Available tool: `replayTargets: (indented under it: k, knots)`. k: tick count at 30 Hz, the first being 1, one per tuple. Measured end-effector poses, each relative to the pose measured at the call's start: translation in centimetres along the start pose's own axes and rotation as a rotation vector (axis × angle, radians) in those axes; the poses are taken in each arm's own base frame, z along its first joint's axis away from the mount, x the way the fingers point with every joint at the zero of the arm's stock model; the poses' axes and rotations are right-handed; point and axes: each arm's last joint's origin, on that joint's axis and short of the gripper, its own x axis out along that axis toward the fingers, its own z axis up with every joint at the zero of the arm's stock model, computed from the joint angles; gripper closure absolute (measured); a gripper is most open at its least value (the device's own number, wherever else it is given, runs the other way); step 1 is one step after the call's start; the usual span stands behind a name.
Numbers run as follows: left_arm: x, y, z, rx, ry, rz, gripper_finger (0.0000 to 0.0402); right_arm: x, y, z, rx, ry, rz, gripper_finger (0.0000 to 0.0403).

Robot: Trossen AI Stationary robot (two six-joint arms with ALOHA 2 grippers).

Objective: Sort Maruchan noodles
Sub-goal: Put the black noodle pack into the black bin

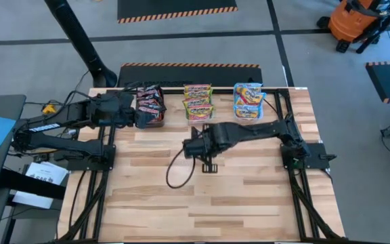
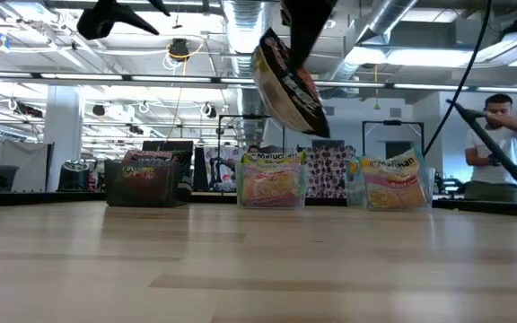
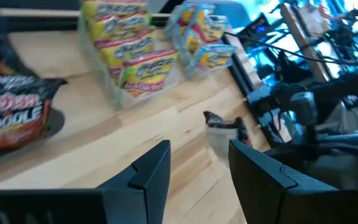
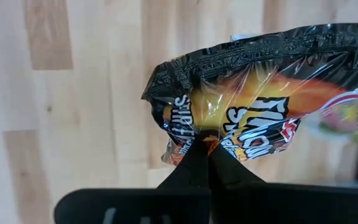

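Note:
Three tubs of Maruchan noodles stand along the far edge: dark packets [image 1: 149,105], yellow ones [image 1: 198,102] and light blue ones [image 1: 249,102]. My right gripper [image 1: 195,146] hangs over the middle of the table, shut on a dark brown packet [image 2: 287,82]. In the high view the arm hides this packet. My left gripper [image 1: 139,116] hovers beside the dark packets' tub. It is open [image 3: 197,168], with nothing between its fingers. Its wrist view shows a dark packet [image 3: 17,112] close by. My right gripper pinches the dark packet between its two fingertips at a side edge close to the crimped end seal [image 4: 199,134]. The fingers come from above, pointing steeply down. The packet hangs tilted below them, clear of the table [image 2: 294,99].
A black cable loop [image 1: 177,169] from the right arm hangs above the wooden table [image 1: 249,196], whose near half is bare. Black frame rails run along both sides. A person [image 2: 501,148] stands beyond the table's far right.

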Motion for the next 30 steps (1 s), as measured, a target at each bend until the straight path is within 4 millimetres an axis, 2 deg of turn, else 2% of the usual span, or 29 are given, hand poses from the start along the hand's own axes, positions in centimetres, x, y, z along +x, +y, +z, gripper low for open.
replayTargets:
  k: [4,10,20,30]
  knots:
    - [0.1,0.2,0.0,-0.052,-0.011,0.030,0.0252,-0.9,-1.5,0.5,-0.071,-0.044,-0.031,0.0402]
    - [1.3,0.1,-0.3,-0.102,-0.010,0.080,0.0252,-1.8,-3.1,0.8,-0.163,-0.084,-0.074,0.0402]
    - [5.7,-0.3,-1.2,-0.132,-0.001,0.184,0.0252,-2.3,-4.4,1.5,-0.295,-0.146,-0.148,0.0402]
    - [8.9,-1.2,-1.6,-0.155,-0.019,0.143,0.0252,-2.0,-6.1,1.6,-0.309,-0.124,-0.198,0.0402]
